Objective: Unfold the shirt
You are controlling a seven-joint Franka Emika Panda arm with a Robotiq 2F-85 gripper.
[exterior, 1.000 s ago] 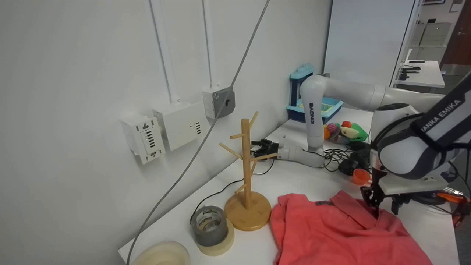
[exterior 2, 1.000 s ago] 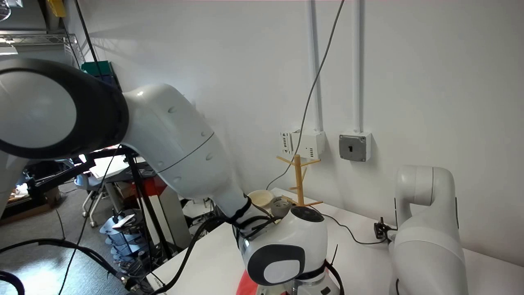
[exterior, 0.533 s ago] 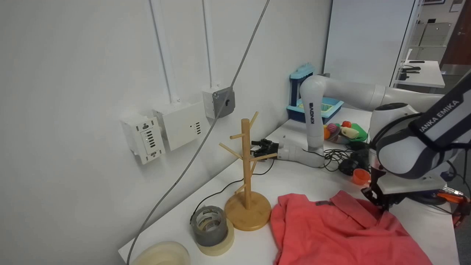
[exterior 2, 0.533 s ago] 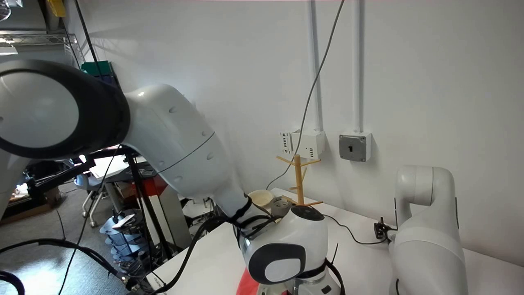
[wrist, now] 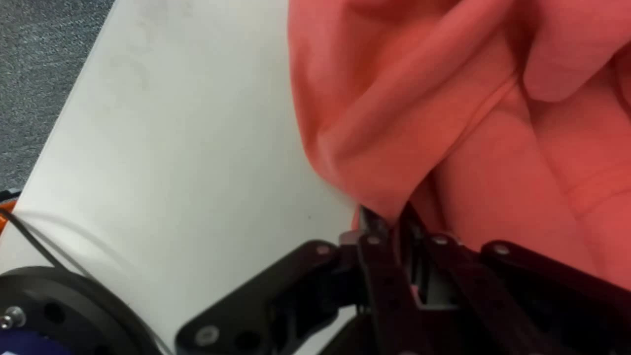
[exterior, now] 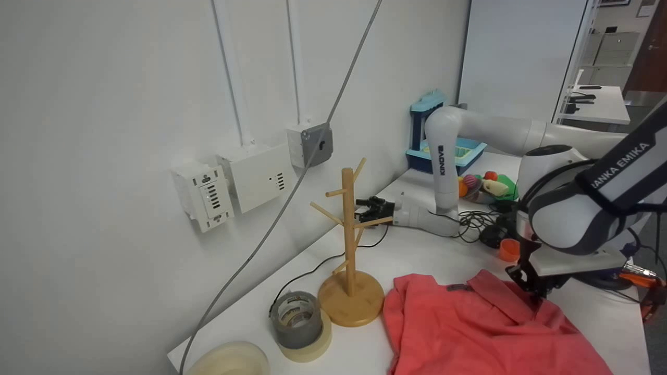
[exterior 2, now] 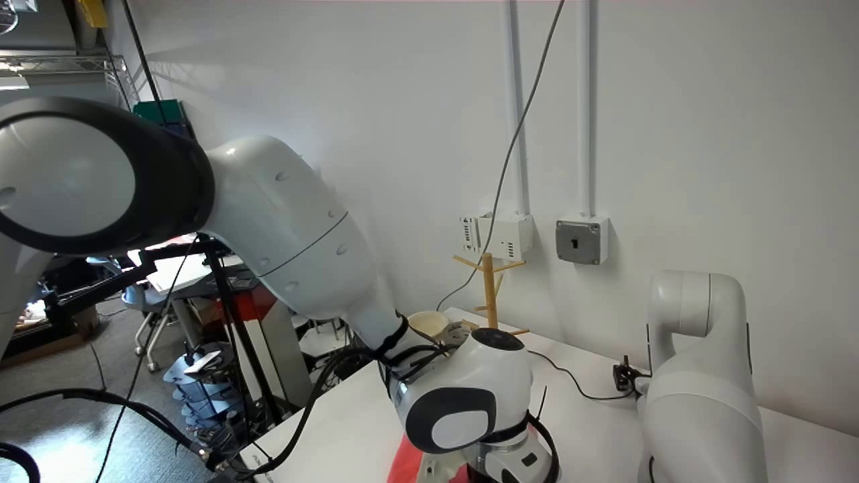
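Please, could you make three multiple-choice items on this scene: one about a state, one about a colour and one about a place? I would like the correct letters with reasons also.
1. The gripper is:
A) wide open
B) closed on the shirt
C) closed on nothing

2. The shirt's colour is:
A) dark blue
B) green
C) coral red

3. The wooden mug tree stands:
A) between the shirt and the grey tape roll
B) on the shirt
C) under the gripper

1: B, as the wrist view shows a fold of the shirt pinched in it.
2: C, as its fabric looks coral red in all views.
3: A, as an exterior view shows these on its two sides.
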